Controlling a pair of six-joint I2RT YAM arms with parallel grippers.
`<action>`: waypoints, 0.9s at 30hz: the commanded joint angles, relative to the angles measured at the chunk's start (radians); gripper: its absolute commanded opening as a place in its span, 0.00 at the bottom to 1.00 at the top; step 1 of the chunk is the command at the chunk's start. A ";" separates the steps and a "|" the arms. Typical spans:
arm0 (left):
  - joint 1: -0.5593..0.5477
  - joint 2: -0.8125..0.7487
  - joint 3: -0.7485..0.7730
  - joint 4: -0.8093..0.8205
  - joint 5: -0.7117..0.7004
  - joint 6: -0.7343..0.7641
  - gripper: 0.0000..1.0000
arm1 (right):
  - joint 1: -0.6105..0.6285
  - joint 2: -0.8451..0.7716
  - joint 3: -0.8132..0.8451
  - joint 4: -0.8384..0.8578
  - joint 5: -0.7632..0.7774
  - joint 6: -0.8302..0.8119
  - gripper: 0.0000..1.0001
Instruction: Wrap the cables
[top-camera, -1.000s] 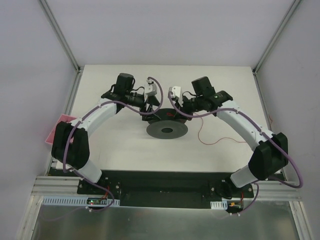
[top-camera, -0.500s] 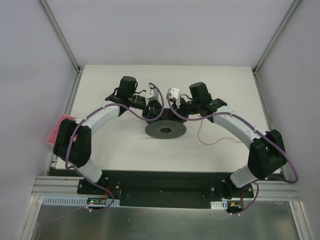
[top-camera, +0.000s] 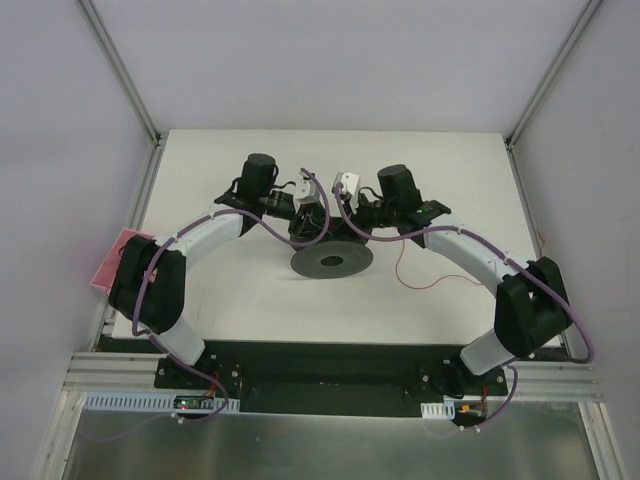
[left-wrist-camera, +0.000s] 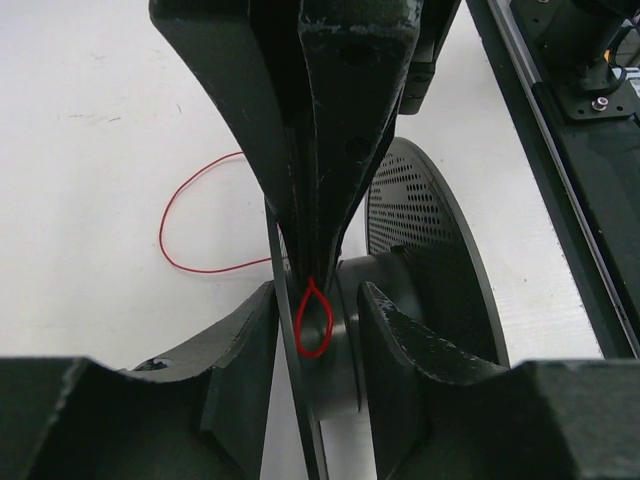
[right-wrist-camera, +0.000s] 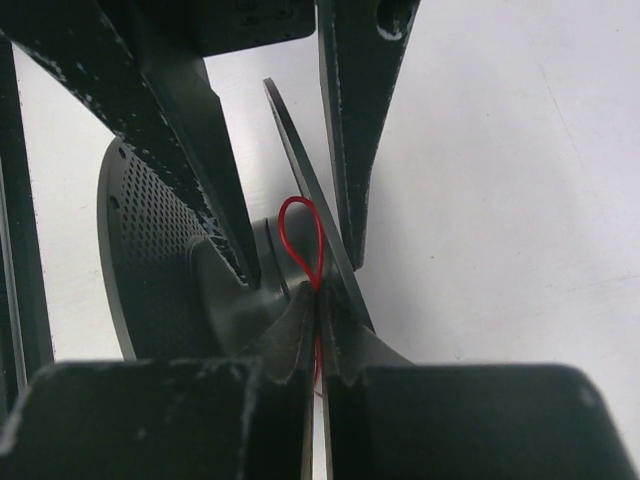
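Note:
A black spool with a perforated flange lies mid-table. The thin red cable trails loose on the table to its right. My right gripper is shut on the red cable, and a small red loop stands beyond its tips against the spool's hub. My left gripper is open. Its fingers straddle the spool's thin flange, with that loop between them. Both grippers meet at the spool's far side in the top view, the left and the right.
A pink flat object lies at the table's left edge. A slack loop of red cable lies on the white table beside the spool. The black base rail runs along the near edge.
Both grippers have closed in toward each other over the spool's far side. The spool has shifted slightly. The loose cable on the right has barely changed.

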 joint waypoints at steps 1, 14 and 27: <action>-0.019 -0.002 -0.020 0.038 0.035 -0.003 0.33 | 0.006 0.016 0.012 0.065 -0.019 0.033 0.01; -0.027 0.009 -0.014 0.010 0.022 0.059 0.32 | 0.004 0.022 0.023 0.086 0.004 0.064 0.01; -0.045 -0.020 -0.020 -0.061 -0.099 0.220 0.16 | 0.003 0.011 0.017 0.094 0.016 0.080 0.01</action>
